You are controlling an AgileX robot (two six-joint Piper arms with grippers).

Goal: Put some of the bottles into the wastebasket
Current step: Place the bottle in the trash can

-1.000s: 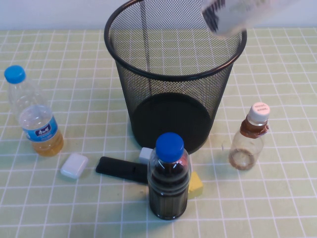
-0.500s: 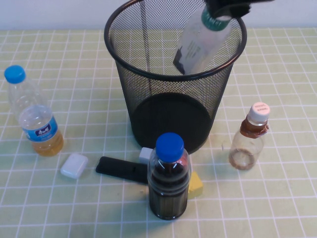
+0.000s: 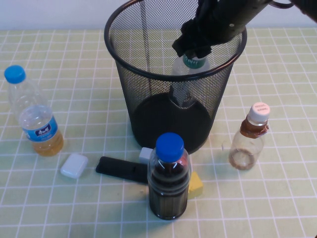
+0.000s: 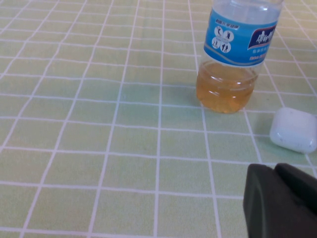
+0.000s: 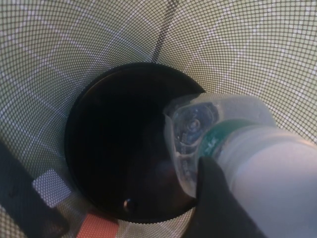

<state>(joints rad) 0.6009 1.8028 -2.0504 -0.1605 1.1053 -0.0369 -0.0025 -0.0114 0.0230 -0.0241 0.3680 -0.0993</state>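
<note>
The black wire-mesh wastebasket [image 3: 124, 64] stands at the back middle of the table. My right gripper [image 3: 196, 45] is over its mouth, shut on the clear bottle with the green-and-dark label [image 3: 186, 79], which hangs bottom-down inside the bin. In the right wrist view the bottle [image 5: 218, 134] points at the bin's black base [image 5: 124, 148]. The smaller bottle with the brown neck band [image 3: 249, 139] stands upright to the right of the bin. My left gripper [image 4: 277, 198] is shut and empty, low over the table near the left side.
A dark-liquid bottle with a blue cap [image 3: 169, 178] stands in front of the bin. A blue-capped bottle with yellowish liquid [image 3: 34, 119] stands at the left. A white case [image 3: 74, 165], a black remote [image 3: 121, 169] and a yellow block [image 3: 196, 183] lie nearby.
My right gripper has come down over the bin and turned the labelled bottle from tilted above the rim to hanging deeper inside. Nothing else has moved.
</note>
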